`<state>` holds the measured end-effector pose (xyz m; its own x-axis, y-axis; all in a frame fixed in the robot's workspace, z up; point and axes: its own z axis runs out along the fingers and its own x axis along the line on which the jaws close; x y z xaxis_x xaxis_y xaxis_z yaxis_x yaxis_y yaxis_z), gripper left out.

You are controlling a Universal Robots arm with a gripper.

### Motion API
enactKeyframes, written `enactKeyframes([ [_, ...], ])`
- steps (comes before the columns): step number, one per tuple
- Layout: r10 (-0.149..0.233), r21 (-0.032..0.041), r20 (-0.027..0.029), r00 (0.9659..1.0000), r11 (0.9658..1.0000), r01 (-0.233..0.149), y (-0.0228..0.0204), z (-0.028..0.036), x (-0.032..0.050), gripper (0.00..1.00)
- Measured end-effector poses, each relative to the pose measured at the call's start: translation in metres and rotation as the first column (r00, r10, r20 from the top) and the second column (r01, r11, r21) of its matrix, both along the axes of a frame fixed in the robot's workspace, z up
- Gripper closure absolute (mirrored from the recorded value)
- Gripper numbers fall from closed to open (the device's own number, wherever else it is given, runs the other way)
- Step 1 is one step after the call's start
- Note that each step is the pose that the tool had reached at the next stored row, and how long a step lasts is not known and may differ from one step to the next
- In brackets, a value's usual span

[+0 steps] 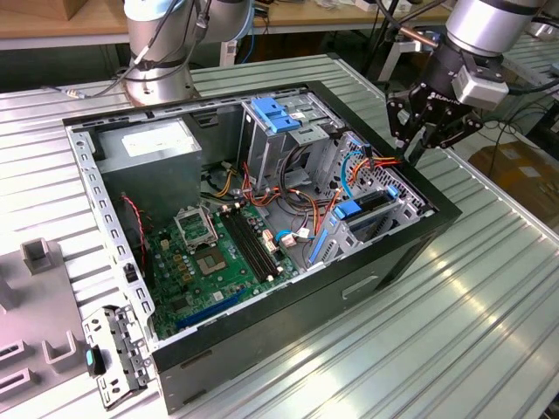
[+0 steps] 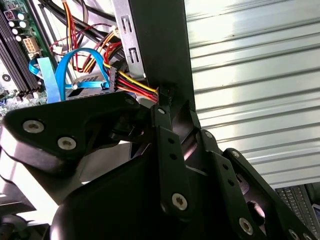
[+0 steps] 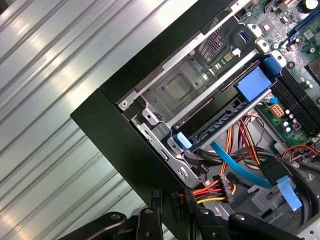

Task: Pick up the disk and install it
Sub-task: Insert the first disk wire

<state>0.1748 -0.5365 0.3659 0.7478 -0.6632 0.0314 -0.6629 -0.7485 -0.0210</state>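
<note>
The disk (image 3: 214, 123) sits slotted inside the computer case's (image 1: 262, 342) drive bay (image 3: 177, 90).

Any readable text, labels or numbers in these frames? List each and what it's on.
No text can be read in these frames.
White sticker on the grey power-supply box: there is print, but it is too small to read.
Motherboard markings: too blurred to read in the exterior view and in the first wrist view.

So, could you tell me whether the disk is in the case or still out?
In: the disk lies slotted in the drive cage, its blue rails showing; whether it is fully seated, cannot tell.
</note>
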Motion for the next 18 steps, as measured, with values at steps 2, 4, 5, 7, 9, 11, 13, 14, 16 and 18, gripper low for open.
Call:
enactKeyframes([
  [2, 0.000, 0.0002, 0.0001, 1.0000, 1.0000, 0.000, 0.0000, -0.0002, 0.0000, 0.69],
  [4, 0.000, 0.0003, 0.0000, 1.0000, 1.0000, 0.000, 0.0000, -0.0002, 0.0000, 0.70],
  [5, 0.000, 0.0001, 0.0000, 1.0000, 1.0000, 0.000, 0.0000, -0.0001, 0.0000, 0.77],
  [7, 0.000, 0.0008, -0.0001, 1.0000, 1.0000, 0.000, 0.0000, 0.0030, 0.0000, 0.83],
  [9, 0.000, 0.0001, 0.0000, 1.0000, 1.0000, 0.000, 0.0000, 0.0104, 0.0000, 0.83],
  [11, 0.000, 0.0005, 0.0000, 1.0000, 1.0000, 0.000, 0.0000, 0.0104, 0.0000, 0.83],
  [13, 0.000, 0.0004, -0.0001, 1.0000, 1.0000, 0.000, 0.0000, 0.0104, -0.0005, 0.83],
  [14, 0.000, 0.0003, 0.0000, 1.0000, 1.0000, 0.000, 0.0000, 0.0105, -0.0028, 0.83],
  [16, 0.000, 0.0003, 0.0000, 1.0000, 1.0000, 0.000, -0.0001, 0.0104, -0.0080, 0.83],
  [18, -0.026, 0.0003, 0.0001, 0.9997, 0.9996, 0.026, -0.0001, 0.0097, -0.0103, 0.83],
])
